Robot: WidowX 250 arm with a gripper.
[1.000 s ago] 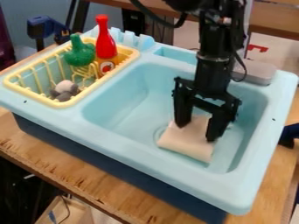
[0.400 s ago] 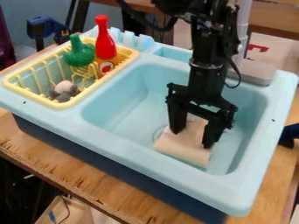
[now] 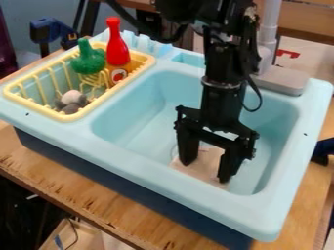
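End effector has shifted nearer, over cloth in the sink.

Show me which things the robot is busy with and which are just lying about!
Busy with:
- gripper, down in the sink
- beige piece between its fingers

Lying about:
- yellow basket
- red bottle
- green toy
- blue clamp

From my feed: sink unit, smooth pale-blue plastic, soft sheen. Rack, plastic too, smooth. Red bottle: glossy, plastic-looking. Green piece: bumpy, rough-textured head. I read the worktop as wood, grain showing, splintery and rough along its front edge. Pincer matt black.
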